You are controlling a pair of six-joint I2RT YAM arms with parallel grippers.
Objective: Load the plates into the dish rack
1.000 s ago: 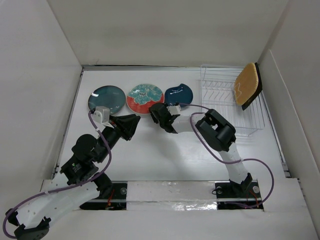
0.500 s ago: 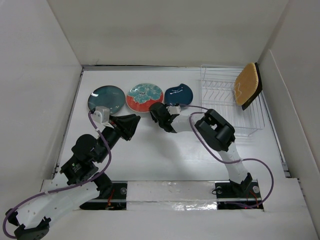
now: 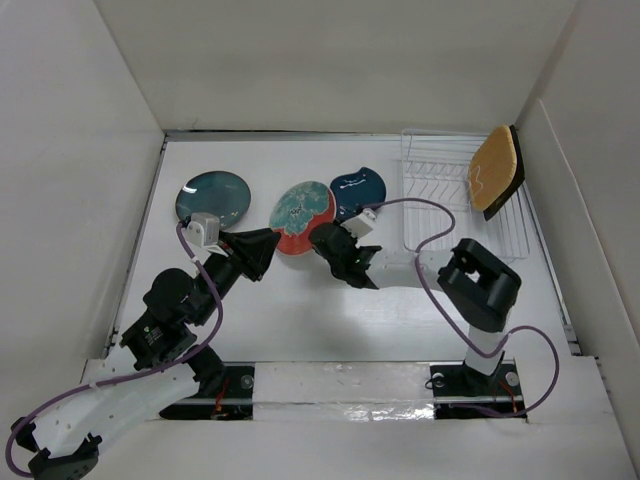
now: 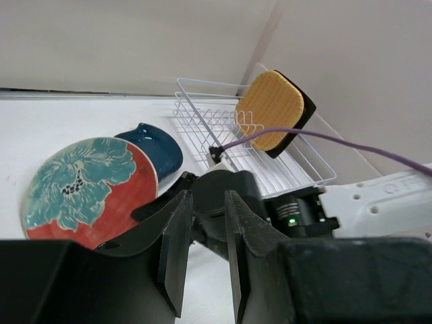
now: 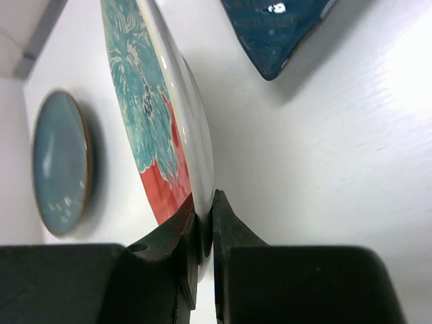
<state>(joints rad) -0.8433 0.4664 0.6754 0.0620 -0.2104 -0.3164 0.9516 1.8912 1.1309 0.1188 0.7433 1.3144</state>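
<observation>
White table point(image 3: 300, 320), red-rimmed floral plate point(image 3: 302, 213) aslant in right pincer point(image 5: 205, 216)

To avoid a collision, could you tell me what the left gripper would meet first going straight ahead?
Most likely the far wall; depth is unclear.
</observation>
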